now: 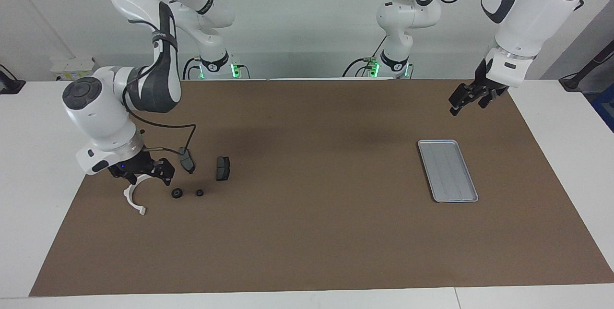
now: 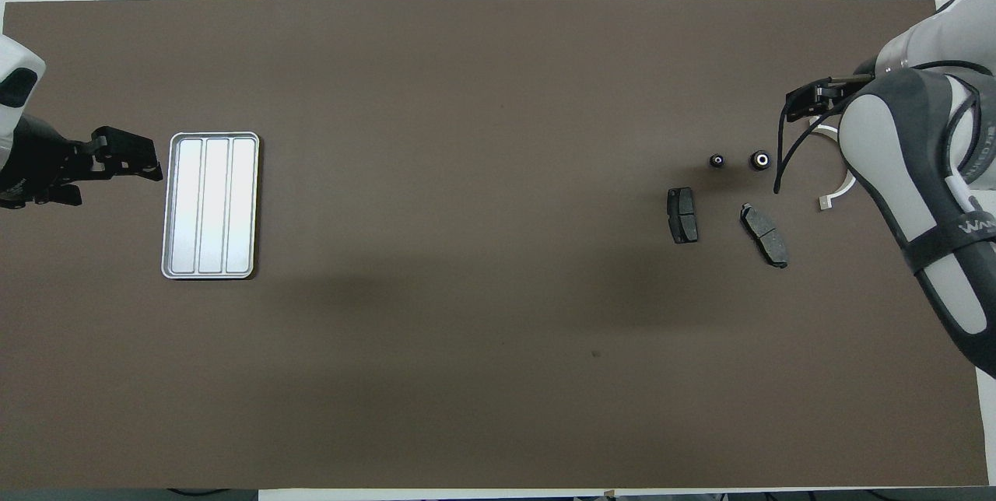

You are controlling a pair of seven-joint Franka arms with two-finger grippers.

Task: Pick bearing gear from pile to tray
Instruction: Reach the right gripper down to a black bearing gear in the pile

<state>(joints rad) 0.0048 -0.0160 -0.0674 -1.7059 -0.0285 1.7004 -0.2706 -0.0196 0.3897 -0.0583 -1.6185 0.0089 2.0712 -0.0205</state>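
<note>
I log: right gripper (image 1: 144, 178), lower left, fingers spread over white bracket (image 1: 133, 200); bearing gears (image 1: 177, 194) on bench beside it. Left gripper (image 1: 467, 99) upper right, fingers open. Tray (image 1: 447, 170) empty.

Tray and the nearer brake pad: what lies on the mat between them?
Nothing: in the overhead view only bare brown mat runs from the tray to the brake pad. The facing view shows the same.

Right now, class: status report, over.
Right gripper low over bracket, empty. Left gripper waits above mat near tray. Round pieces untouched, unobstructed.
</note>
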